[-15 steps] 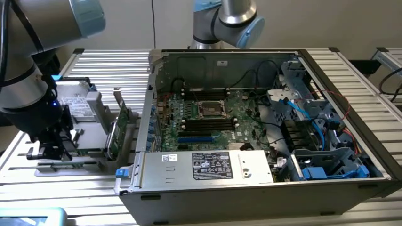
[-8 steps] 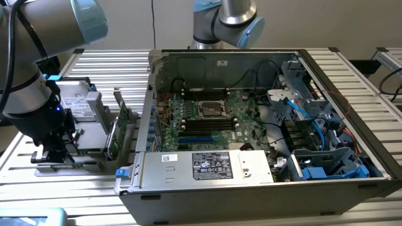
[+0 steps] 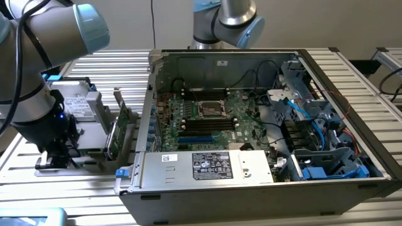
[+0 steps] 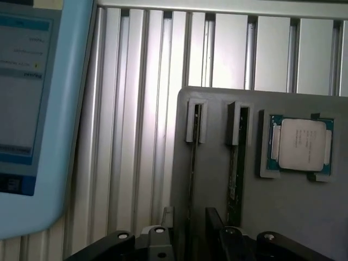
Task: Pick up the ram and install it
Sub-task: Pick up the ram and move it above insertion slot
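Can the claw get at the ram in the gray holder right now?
Probably yes. The claw is open above the gray holder, and the ram stands on edge in its slot, roughly in line with the claw's gap. Nothing covers it; a second stick sits apart in the next slot.

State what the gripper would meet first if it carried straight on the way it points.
Likely the ram stick standing on edge in the grey holder, just ahead of the open gripper; depth is unclear.

Silver processor edged in green and blue on the plain grey holder; beside the holder, ribbed silver surface, pale-blue-framed screen, black end effector.
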Motion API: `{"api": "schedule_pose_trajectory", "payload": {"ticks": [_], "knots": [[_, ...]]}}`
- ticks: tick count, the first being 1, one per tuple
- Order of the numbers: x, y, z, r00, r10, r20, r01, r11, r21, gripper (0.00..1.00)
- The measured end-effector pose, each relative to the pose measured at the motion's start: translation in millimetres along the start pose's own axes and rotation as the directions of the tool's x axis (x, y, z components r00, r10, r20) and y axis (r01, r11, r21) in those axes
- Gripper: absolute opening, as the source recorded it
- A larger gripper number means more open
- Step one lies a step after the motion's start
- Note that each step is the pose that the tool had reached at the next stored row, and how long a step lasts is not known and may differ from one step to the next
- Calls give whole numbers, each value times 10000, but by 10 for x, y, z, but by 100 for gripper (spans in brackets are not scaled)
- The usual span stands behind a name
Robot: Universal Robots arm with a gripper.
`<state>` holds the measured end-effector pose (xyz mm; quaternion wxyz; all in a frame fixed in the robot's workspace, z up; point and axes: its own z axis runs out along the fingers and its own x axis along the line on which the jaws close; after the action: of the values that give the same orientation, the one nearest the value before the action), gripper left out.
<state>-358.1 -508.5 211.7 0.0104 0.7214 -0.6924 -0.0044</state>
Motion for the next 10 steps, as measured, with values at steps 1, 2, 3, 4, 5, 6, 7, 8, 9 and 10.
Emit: {"api": "schedule_pose_trajectory", "payload": {"ticks": [1,2,3,4,5,6,7,8,9,10], "knots": [[0,-1,18,10000,0,1,0,10000,0,36],[0,-1,36,10000,-1,3,1,10000,0,36],[0,-2,55,10000,-1,6,1,10000,0,36],[0,-2,69,10000,-1,8,1,10000,1,36],[0,-2,82,10000,-1,10,1,10000,1,36],[-1,-2,89,10000,-1,13,1,10000,0,36],[0,-2,95,10000,-1,15,1,10000,0,36],[-2,-3,100,10000,-1,17,1,10000,1,36],[-6,-3,105,10000,-2,17,2,10000,0,36],[-14,-2,110,10000,-3,17,3,10000,0,36]]}}
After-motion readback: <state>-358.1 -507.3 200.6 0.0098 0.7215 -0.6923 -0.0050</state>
